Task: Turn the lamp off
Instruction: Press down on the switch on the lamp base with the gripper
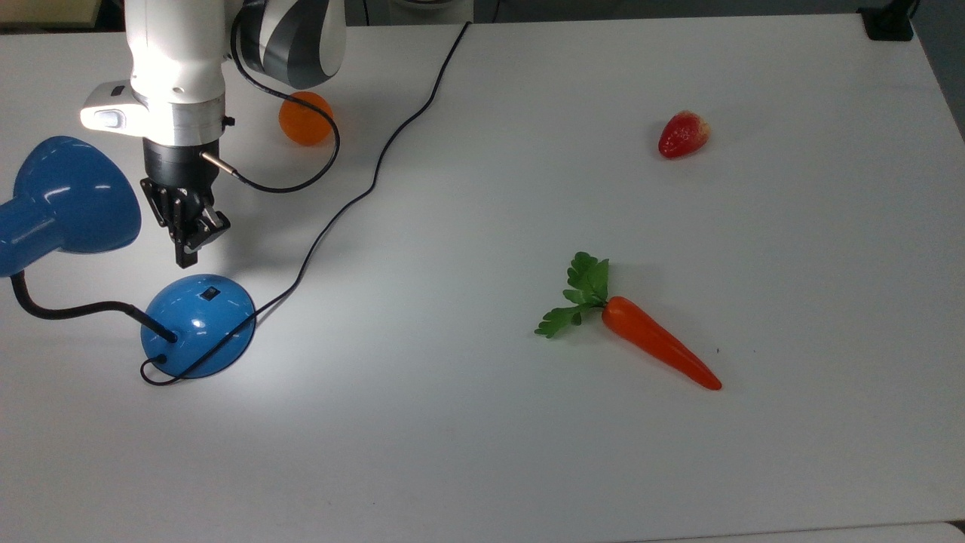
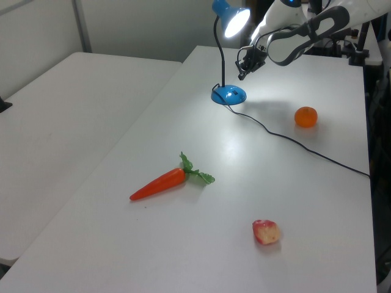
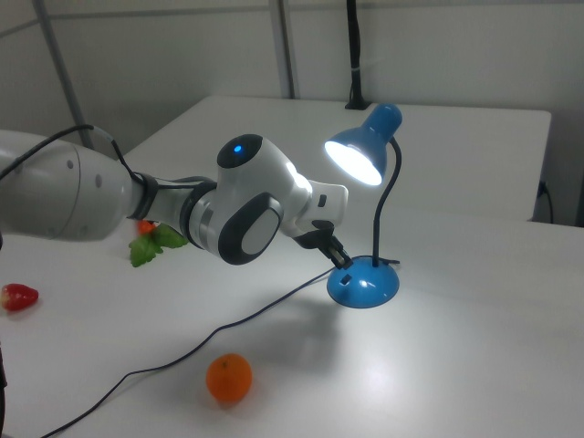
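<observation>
The lamp [image 1: 197, 326] stands at the top view's left edge of the white desk [image 1: 528, 452], its bulb lit and its base bearing a small black switch [image 1: 212, 292]. The end effector [image 1: 185, 256], fingers pressed narrowly together and holding nothing, hangs just above that base, near the switch.

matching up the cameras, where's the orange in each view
Top view: the orange sits upper left, partly behind the robot arm.
Left view: the orange sits right of centre, beyond the black cord.
Right view: the orange sits bottom centre, near the front edge.
Shared landmark: the blue lamp.
</observation>
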